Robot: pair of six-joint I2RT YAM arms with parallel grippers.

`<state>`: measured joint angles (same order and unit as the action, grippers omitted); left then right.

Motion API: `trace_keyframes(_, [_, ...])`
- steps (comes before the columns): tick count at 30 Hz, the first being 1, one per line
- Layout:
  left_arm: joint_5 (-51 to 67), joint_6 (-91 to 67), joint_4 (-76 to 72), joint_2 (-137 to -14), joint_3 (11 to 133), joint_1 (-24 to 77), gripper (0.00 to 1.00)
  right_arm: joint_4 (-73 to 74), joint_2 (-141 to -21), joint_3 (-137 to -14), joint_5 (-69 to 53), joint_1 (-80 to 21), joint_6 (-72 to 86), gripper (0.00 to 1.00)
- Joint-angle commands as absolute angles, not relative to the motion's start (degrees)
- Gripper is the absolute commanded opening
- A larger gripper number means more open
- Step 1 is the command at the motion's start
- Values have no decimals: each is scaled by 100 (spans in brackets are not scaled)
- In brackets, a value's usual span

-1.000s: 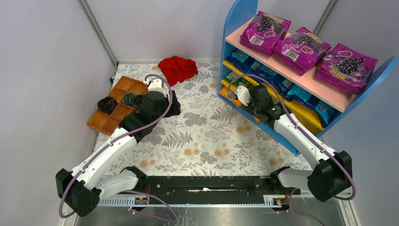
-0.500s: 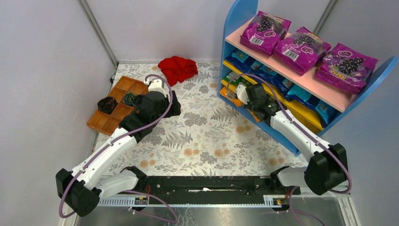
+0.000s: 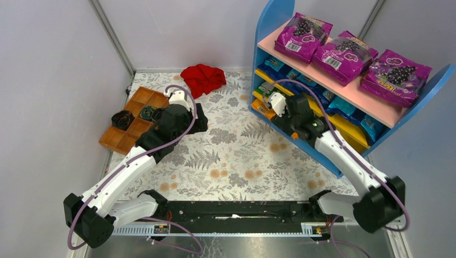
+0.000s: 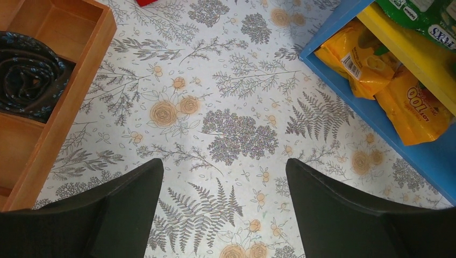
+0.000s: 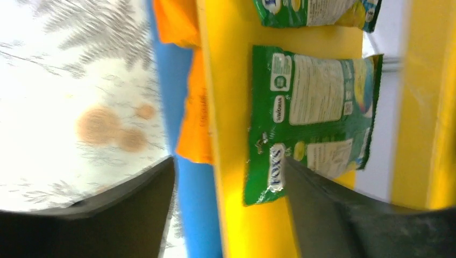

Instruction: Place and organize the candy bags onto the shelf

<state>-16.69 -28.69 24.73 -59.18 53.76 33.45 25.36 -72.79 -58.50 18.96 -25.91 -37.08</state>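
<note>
The right gripper (image 5: 228, 161) hangs at the left end of the shelf (image 3: 266, 32), fingers apart and empty, over a green candy bag (image 5: 312, 118) lying flat on the shelf's yellow board. Orange candy bags (image 4: 376, 70) sit on the shelf's lowest level. The left gripper (image 4: 225, 164), fingers also apart, hovers left of the shelf.

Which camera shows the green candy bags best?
Right wrist: the green candy bags appear large, print readable. Left wrist catches only a corner; top external shows only tiny green patches.
</note>
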Motion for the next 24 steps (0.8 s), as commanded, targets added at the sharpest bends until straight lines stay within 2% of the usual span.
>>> trace_keyframes(1, [-1309,-2702,1865,-5576,5155,3279,91,2629,-5984,-5853,290,-2818,-2755,97])
trace_keyframes(3, [-1092,-2669,1607,-5405,5049,3276,98,2701,-5550,-5864,-396,-2833,-2387,100])
trace_keyframes(7, [-735,-2604,1291,-5166,5089,3278,99,2483,-4648,-5932,-848,-2840,-1312,100])
trace_keyframes(12, [-493,-2457,1028,-4887,5516,3278,99,1788,-3522,-5988,-371,-2843,301,100])
trace_keyframes(16, [-311,-2272,940,-4836,6155,3278,99,1883,-3200,-6462,-516,-2844,667,100])
trace_keyframes(24, [-59,-1817,936,-4852,7698,3276,99,2570,-2818,-7348,1043,-2839,996,100])
